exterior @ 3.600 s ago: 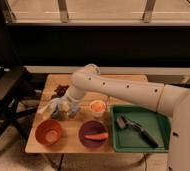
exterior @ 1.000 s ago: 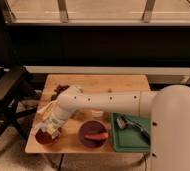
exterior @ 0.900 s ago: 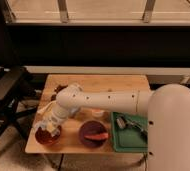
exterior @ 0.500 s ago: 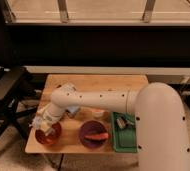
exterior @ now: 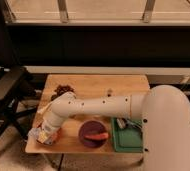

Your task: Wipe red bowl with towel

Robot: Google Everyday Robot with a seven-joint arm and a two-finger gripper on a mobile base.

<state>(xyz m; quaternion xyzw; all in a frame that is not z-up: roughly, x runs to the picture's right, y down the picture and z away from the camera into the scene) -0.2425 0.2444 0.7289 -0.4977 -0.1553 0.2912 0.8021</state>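
The red bowl (exterior: 56,135) sits at the front left corner of the wooden table (exterior: 110,84); only its orange right edge shows, as the arm covers the rest. My gripper (exterior: 44,132) is down in the bowl, shut on the towel (exterior: 35,134). The towel is a pale grey-blue cloth bunched at the gripper's tip over the bowl's left side. My white arm reaches in from the right across the table.
A dark purple bowl (exterior: 93,134) with an orange item (exterior: 96,135) inside stands right of the red bowl. A green tray (exterior: 128,138) lies at the front right. A dark cluster (exterior: 63,90) sits at the back left. A black chair (exterior: 8,89) stands left of the table.
My gripper has moved from the table's left side to the front left and down into the red bowl with the towel. Over the last second it has shifted further left over the bowl.
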